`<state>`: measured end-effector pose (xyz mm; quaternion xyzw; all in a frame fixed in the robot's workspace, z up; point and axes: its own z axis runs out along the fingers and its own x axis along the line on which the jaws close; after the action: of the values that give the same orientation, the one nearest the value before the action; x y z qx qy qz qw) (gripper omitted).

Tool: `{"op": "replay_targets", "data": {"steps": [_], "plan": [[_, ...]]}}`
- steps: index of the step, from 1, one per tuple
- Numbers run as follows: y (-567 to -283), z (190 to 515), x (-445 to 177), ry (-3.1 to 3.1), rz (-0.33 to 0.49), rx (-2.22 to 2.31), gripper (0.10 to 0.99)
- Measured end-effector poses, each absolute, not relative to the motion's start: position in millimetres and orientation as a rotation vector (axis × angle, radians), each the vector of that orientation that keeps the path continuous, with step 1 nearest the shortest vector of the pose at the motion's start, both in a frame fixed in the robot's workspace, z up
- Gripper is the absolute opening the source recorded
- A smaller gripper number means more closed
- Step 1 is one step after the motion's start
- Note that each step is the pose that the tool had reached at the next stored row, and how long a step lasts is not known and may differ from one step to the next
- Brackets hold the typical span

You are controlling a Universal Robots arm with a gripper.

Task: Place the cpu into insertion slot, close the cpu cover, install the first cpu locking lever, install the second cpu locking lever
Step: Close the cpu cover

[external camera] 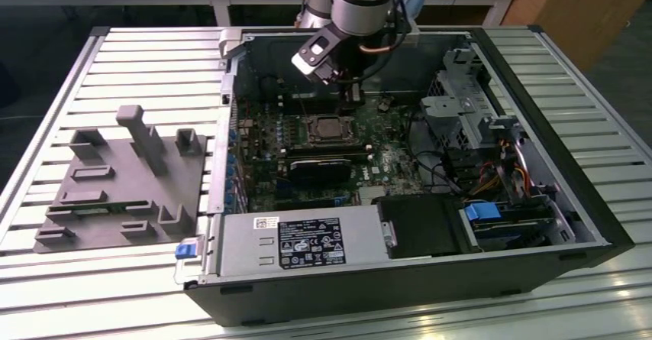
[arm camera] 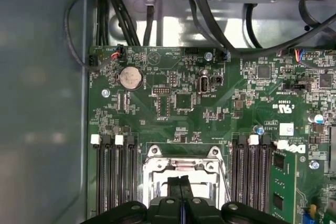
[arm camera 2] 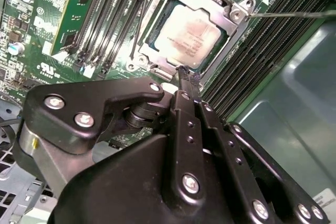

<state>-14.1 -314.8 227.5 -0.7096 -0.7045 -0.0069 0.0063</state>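
Exterior view first: the open computer case (external camera: 408, 290) lies on its side on the slatted table (external camera: 133, 57), so the motherboard (external camera: 265, 157) faces up and I can work straight down into it. The gripper (external camera: 350, 105) hangs over the board near the case's far wall, just beyond the insertion slot (external camera: 308, 130). A grey fixture tray (external camera: 122, 179) sits on the table toward the exterior view's left, right beside the case.

In the second wrist view the cpu (arm camera 2: 191, 34) lies flat in the slot. Its pale face shows through the window of the cpu cover (arm camera 2: 157, 17), which looks lowered around it. The jaws are pressed together into one narrow tip with nothing between them, just beside the socket's rim (a closed tip suits pushing rather than pinching, I'd judge). A thin locking lever (arm camera 2: 294, 14) runs out from the socket's corner across the memory slots (arm camera 2: 262, 56). I cannot tell whether it is latched.

In the first wrist view the joined fingers (arm camera: 174, 187) point over the socket's near edge, with a coin cell battery (arm camera: 130, 77) farther up the board.
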Motion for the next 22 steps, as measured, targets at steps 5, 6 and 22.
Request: {"op": "replay_targets", "data": {"steps": [5, 6, 22], "plan": [[-318.8, 227.3, -21.5, -2.207, -0.037, -2.222, 0.102], [-319.9, 227.3, -22.6, -2.208, -0.037, -2.222, 0.102], [-328.2, 231.0, -38.1, -2.209, -0.04, -2.223, 0.102]]}}
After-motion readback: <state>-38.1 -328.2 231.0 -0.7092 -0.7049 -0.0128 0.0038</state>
